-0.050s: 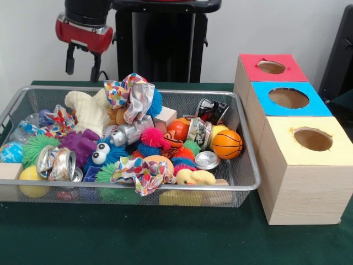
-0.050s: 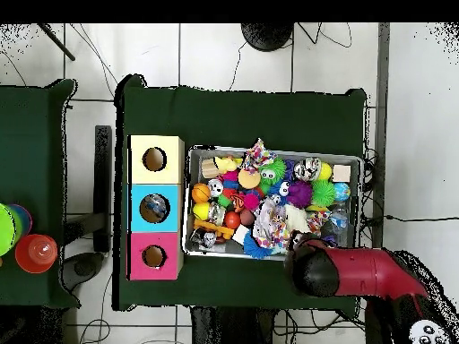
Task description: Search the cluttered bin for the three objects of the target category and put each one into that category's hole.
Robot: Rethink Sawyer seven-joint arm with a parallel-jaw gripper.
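Hanging by the bin's far left corner, my pincer (image 1: 81, 62) shows two dark fingers (image 1: 70, 58) standing apart, and I see nothing between them. They are by the wire rim, not touching any object.

A little toward me from the pincer lies a cream plush toy (image 1: 88, 110), and just right of it a crumpled patterned cloth (image 1: 132, 94). Nearer still I see a purple rubbery toy (image 1: 81, 144) and a crushed silver can (image 1: 55, 163) near the bin's front left. Further to the right of the pincer are a second crushed can (image 1: 212, 110) by the far wall, a small basketball (image 1: 227, 144), a round metal lid (image 1: 207, 160) and a yellow duck (image 1: 194, 177) at the front wall. I think the cans may be one category, but I cannot tell this surely.

All these lie in the mesh bin (image 1: 251, 179). Well to the right of the pincer, just beside the bin, stand three wooden boxes with holes: red (image 1: 270, 67) farthest, blue (image 1: 288, 98) in the middle, yellow (image 1: 311, 139) nearest. In the overhead view something shiny seems to sit inside the blue box's hole (image 2: 154, 209).
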